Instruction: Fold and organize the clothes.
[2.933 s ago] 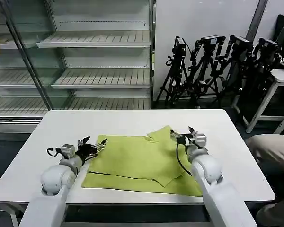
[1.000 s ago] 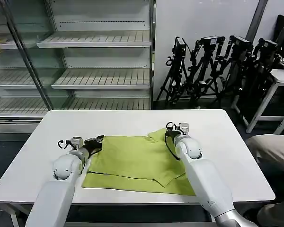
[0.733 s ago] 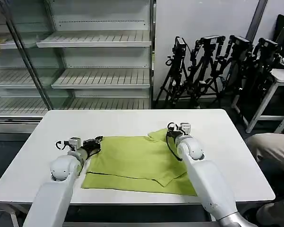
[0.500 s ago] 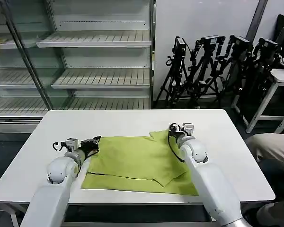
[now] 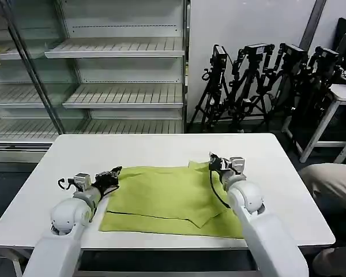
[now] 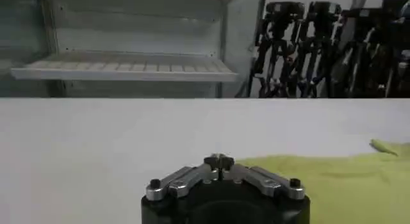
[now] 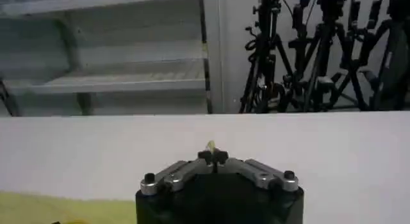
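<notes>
A lime yellow-green T-shirt (image 5: 167,193) lies partly folded on the white table (image 5: 161,147), with a flap doubled over its middle. My left gripper (image 5: 116,171) is at the shirt's far left corner. Its jaws are shut, and the green cloth (image 6: 333,180) starts right beside the left gripper (image 6: 219,160). My right gripper (image 5: 212,162) is at the far right sleeve corner, shut on it. A sliver of green (image 7: 210,144) sticks up between the jaws of the right gripper (image 7: 213,156). The shirt's far edge runs nearly straight between the two grippers.
Bare table lies beyond the shirt and on both sides of it. Metal shelving (image 5: 121,92) stands behind the table, with a row of black tripods (image 5: 265,81) at the back right. Beige fabric on a person (image 5: 334,184) shows at the right edge.
Both grippers closed on the shirt's far corners and drew apart, left gripper leftward, right gripper rightward. The raised right sleeve has flattened a little and the far edge has straightened a little.
</notes>
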`<state>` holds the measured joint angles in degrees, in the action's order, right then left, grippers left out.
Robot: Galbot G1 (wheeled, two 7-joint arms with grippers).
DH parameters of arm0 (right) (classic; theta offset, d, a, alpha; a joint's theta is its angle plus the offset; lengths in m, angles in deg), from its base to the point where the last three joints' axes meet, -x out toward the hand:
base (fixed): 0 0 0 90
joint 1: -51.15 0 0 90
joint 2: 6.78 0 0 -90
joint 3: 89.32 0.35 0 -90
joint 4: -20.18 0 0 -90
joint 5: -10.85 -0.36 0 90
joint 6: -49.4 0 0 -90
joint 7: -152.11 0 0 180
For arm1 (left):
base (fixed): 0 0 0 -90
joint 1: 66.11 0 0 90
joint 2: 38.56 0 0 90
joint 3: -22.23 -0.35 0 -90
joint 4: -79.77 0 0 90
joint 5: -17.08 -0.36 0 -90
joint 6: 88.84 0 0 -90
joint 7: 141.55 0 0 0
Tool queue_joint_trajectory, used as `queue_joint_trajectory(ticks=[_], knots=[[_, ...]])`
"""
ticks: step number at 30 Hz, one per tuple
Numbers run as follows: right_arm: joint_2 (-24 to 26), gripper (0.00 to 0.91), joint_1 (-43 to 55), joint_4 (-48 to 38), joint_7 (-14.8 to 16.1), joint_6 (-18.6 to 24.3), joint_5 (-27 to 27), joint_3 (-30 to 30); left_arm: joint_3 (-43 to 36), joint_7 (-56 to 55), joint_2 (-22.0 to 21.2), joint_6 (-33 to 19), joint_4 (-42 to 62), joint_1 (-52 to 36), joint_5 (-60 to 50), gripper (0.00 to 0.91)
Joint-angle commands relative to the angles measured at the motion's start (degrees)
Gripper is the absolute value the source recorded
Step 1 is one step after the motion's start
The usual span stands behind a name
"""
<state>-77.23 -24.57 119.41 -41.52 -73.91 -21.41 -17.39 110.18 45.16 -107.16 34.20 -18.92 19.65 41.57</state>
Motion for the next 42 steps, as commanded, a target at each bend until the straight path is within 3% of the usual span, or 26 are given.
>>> queue_joint_trajectory(ticks=[1, 22, 42], knots=[[1.8, 0.000, -10.6, 10.6, 1.6, 0.1, 3.7, 2.3, 0.8, 0.0, 0.1, 0.0, -5.7, 4.3, 0.1, 0.020], [3.8, 0.000, -21.8, 21.0, 1.8, 0.1, 5.0, 5.0, 6.2, 2.5, -1.9, -1.2, -17.7, 18.7, -2.4, 0.020], [4.7, 0.000, -27.6, 24.9, 1.7, 0.1, 5.1, 8.3, 7.1, 3.1, -0.4, -1.2, -17.4, 20.6, -2.5, 0.020]])
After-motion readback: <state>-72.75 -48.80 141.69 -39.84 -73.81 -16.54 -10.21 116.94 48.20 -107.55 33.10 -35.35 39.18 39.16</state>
